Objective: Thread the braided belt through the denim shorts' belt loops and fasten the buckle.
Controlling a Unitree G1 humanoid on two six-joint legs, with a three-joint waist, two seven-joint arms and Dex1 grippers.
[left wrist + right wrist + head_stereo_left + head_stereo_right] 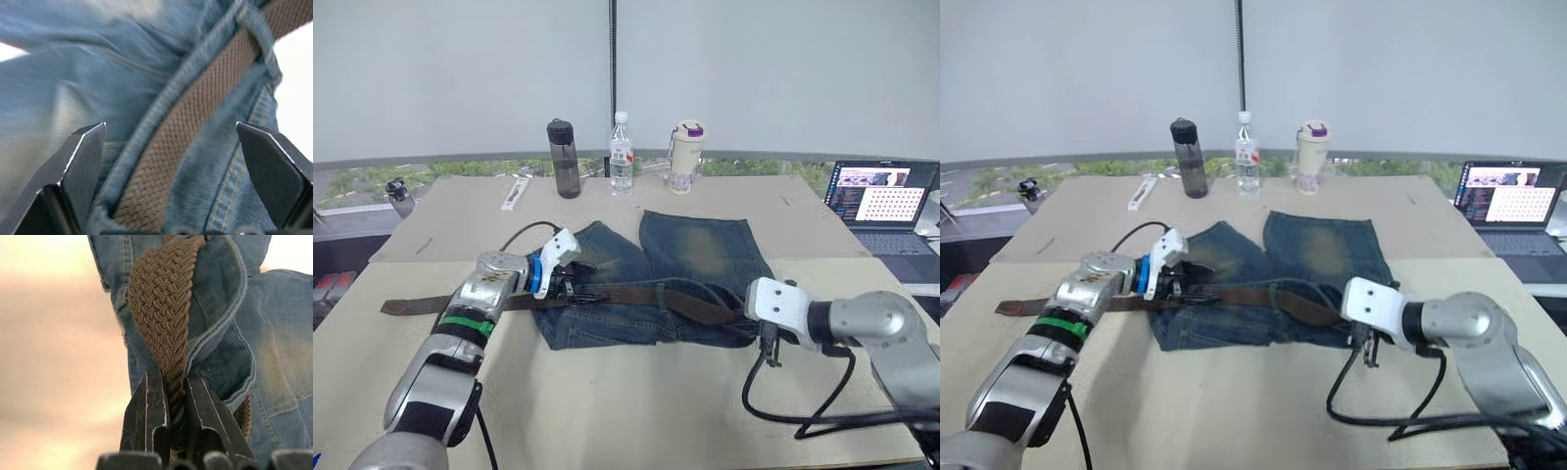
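Note:
The denim shorts (700, 250) lie flat on the table, waistband towards me. The braided belt (626, 293) runs along the waistband, and its free tail (411, 305) lies on the table to the left. My left gripper (570, 284) is open at the waistband's left end, its fingers (83, 161) straddling the belt (195, 112) just short of a belt loop (254, 24). My right gripper (754, 328) sits at the shorts' right edge, shut on the belt (161, 308) where it comes out of the denim. The buckle is hidden.
A dark bottle (565, 159), a clear water bottle (622, 154) and a cream tumbler (685, 157) stand along the table's far edge. A small white object (516, 192) lies at the back left. An open laptop (881, 196) sits at the far right.

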